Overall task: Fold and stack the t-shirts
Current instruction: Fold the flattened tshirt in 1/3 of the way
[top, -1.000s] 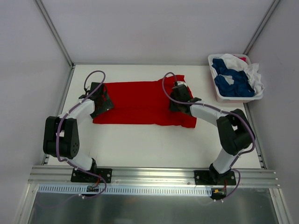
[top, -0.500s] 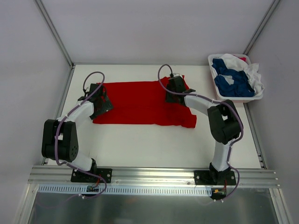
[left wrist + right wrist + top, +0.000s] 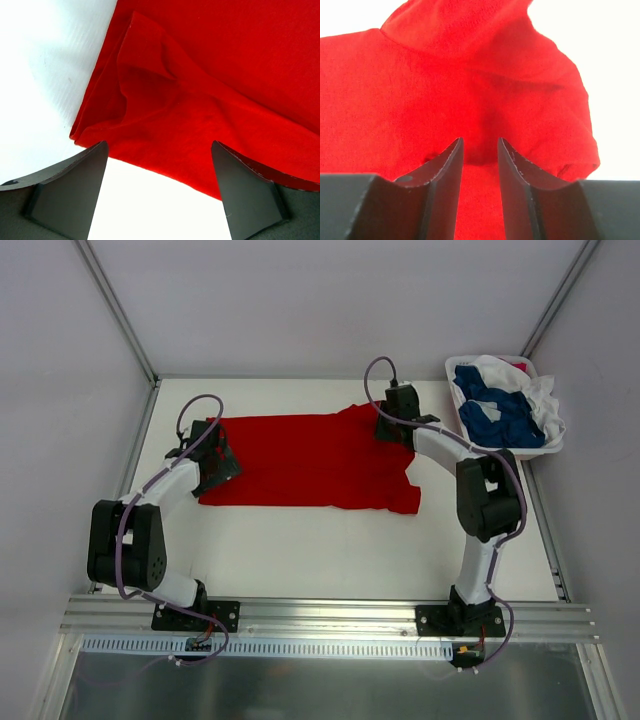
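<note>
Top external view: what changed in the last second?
The right gripper moved toward the back of the table and slightly rightward, from inside the bright red cloth t-shirt's right end to its far right corner, bunching that corner; its jaws are part open at the cloth. The left gripper, open at the shirt's left edge, and the white plastic basket of blue and white shirts stayed put.

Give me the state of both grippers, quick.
Left gripper: open, jaws wide apart above the edge of the red t-shirt, holding nothing.
Right gripper: part open, at a bunched fold of the red t-shirt.
</note>
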You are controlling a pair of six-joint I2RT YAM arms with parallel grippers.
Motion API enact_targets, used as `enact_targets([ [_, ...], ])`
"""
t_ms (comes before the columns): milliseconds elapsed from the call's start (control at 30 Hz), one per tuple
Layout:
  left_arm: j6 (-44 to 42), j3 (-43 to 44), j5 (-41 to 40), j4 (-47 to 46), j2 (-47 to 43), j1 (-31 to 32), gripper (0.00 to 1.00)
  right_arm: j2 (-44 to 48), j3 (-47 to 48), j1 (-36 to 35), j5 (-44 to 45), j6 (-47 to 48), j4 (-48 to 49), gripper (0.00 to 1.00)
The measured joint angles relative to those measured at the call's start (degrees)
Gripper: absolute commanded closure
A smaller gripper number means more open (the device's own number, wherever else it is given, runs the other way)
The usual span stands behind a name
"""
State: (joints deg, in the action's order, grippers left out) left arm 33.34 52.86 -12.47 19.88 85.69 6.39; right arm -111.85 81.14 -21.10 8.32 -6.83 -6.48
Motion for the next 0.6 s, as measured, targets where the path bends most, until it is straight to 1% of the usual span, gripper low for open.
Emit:
enact_targets([
  [133,-0.07,-0.85,0.0,0.04,-0.66,0.0,0.15,3.45,-3.72,-0.48,-0.09,0.09,-0.46,0.63],
  [233,-0.02,-1.66,-0.04,0.04,-0.66,0.0,0.18,8.24,-7.82,-1.51,-0.07,0.09,-1.03,0.63],
  [333,0.28,-2.51,-0.39,0.11,-0.66,0.0,0.34,13.73,-11.5,-2.75,0.0,0.09,-1.14,0.63],
  [433,0.09,-2.67,-1.75,0.13,-0.66,0.0,0.44,19.47,-14.73,-4.07,0.02,0.09,-1.05,0.63],
  [500,-0.07,-2.64,-2.67,0.15,-0.66,0.0,0.46,22.27,-16.17,-4.72,0.02,0.11,-1.03,0.63],
  [600,-0.15,-2.6,-4.39,0.37,-0.66,0.0,0.46,25.73,-18.16,-5.16,0.04,0.17,-1.11,0.63],
])
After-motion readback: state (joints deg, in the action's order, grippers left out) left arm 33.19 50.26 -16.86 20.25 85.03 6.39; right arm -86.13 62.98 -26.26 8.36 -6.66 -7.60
